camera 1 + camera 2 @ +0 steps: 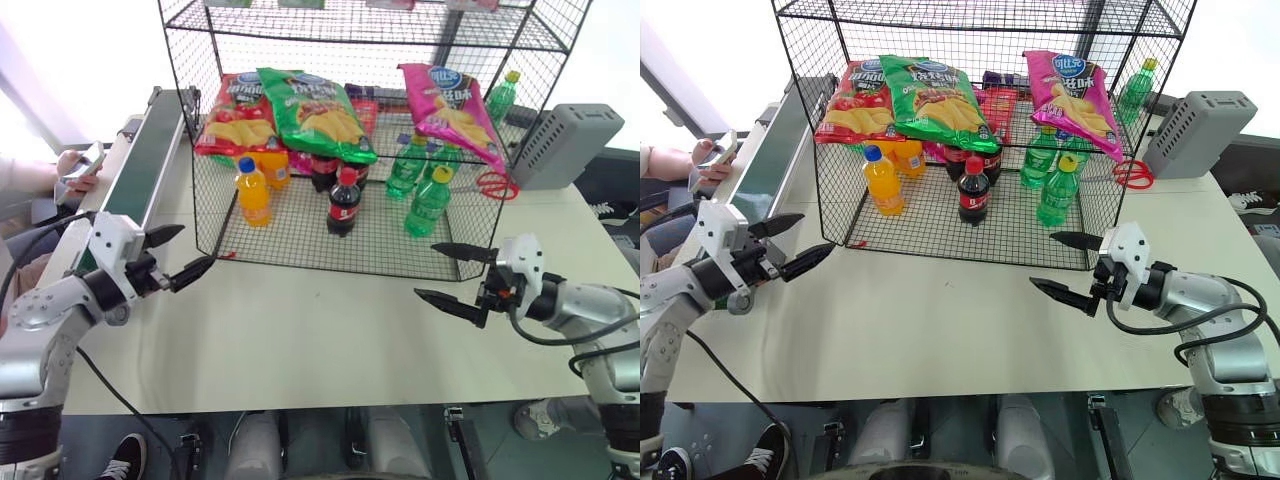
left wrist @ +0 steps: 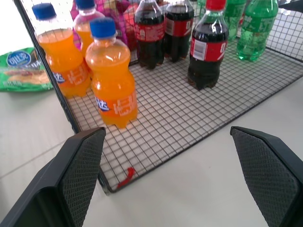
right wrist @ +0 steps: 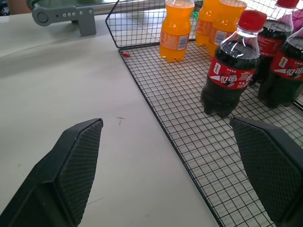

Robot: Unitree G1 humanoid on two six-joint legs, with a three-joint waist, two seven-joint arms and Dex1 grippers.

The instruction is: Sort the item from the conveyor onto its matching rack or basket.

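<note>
You see the white table [image 1: 330, 340] with the black wire rack [image 1: 300, 245] on it. The conveyor [image 1: 145, 160] runs along the table's left side. The pink crisp bag [image 1: 450, 110] already lies on the rack's middle shelf, at the right, above green bottles [image 1: 420, 180]. Your left gripper [image 1: 180, 255] and right gripper [image 1: 450, 275] hang over the table before the rack, fingers wide apart, holding nothing.

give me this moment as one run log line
pink bag: on rack shelf | belt: no item seen | left gripper: open, empty | right gripper: open, empty
</note>
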